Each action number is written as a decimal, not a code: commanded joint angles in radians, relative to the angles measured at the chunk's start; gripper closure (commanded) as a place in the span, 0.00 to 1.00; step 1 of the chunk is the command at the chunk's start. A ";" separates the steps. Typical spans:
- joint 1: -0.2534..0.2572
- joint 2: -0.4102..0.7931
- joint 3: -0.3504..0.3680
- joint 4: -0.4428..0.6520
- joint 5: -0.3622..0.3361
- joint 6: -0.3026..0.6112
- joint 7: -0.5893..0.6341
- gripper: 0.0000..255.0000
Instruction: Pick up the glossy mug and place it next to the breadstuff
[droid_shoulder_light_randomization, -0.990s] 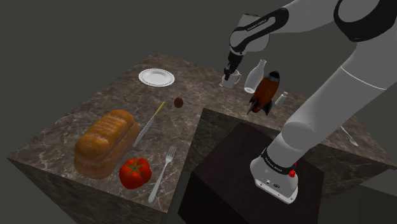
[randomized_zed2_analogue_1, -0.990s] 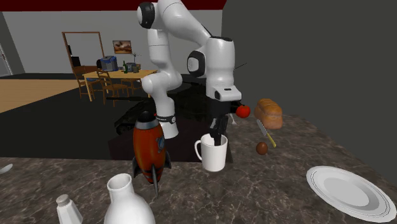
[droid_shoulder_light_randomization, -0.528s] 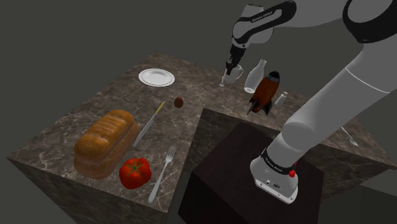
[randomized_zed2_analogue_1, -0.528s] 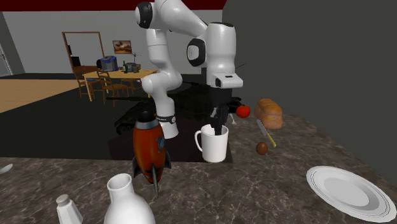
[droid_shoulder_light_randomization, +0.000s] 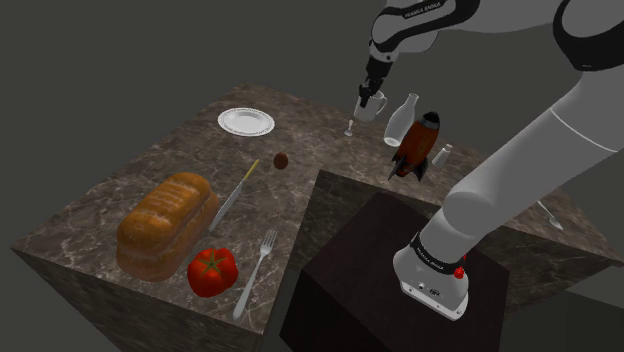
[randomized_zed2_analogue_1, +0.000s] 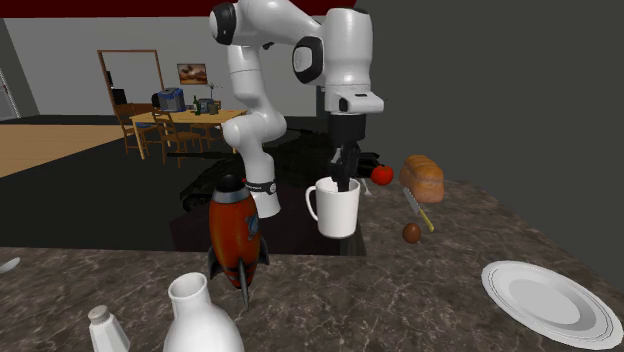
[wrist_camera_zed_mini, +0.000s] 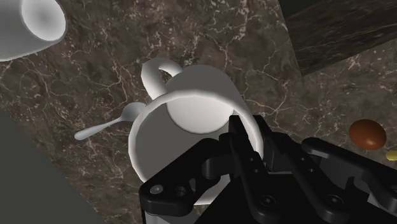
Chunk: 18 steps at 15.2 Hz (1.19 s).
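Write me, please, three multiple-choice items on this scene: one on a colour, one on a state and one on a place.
1. What colour is the mug? A. red B. white C. brown
2. How is the mug? A. standing free B. lying on its side C. clasped by the gripper above the counter
3. Where is the tomato? A. on the plate B. between the loaf and the fork C. in the mug
Answers: B, its body is drawn white; C, the fingers pinch its rim and it hangs off the counter; B, the shoulder view shows it there.
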<state>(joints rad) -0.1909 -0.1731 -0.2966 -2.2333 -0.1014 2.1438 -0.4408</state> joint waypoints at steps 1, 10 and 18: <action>0.000 -0.005 0.001 0.021 0.000 -0.026 -0.001 1.00; 0.045 -0.093 0.085 -0.015 -0.012 -0.085 0.131 1.00; 0.123 -0.153 0.222 -0.077 0.008 -0.099 0.334 1.00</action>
<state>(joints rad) -0.0781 -0.3178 -0.0930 -2.2997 -0.0968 2.0444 -0.1350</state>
